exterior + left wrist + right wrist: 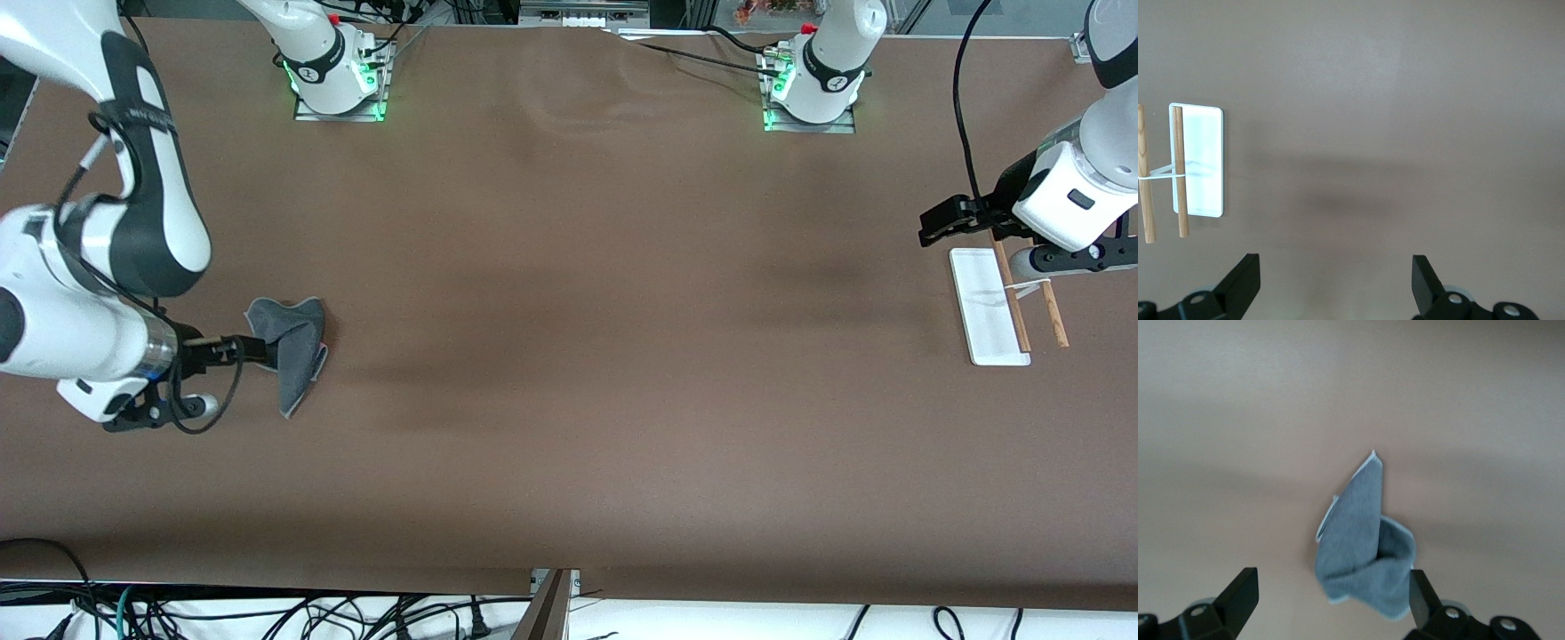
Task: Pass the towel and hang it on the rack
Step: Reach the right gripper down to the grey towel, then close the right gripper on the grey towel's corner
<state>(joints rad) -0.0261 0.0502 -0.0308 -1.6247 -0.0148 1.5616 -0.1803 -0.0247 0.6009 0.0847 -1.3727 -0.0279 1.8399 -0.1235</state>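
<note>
Towel (289,351): lies crumpled on the table (569,373) at the right arm's end, grey side up with a pale edge showing; it is bunched into a peak, which gives the fingers a raised fold to pinch.
Right gripper (258,348): well above the towel's edge, on the side toward the right arm's end. In the right wrist view its fingers (1238,593) stand wide apart with the cloth (1365,550) between and ahead of them, nothing held yet. I judge the wide spread is there to straddle the bunched cloth before closing.
Rack (991,307): stands at the left arm's end, well apart from the towel, white base flat and two brown rods side by side. That gap is likely why a hand-over is needed.
Left gripper (933,227): waits over the table beside the rack, fingers (1241,280) spread wide and empty, seemingly parked near the rack to receive the cloth.
</note>
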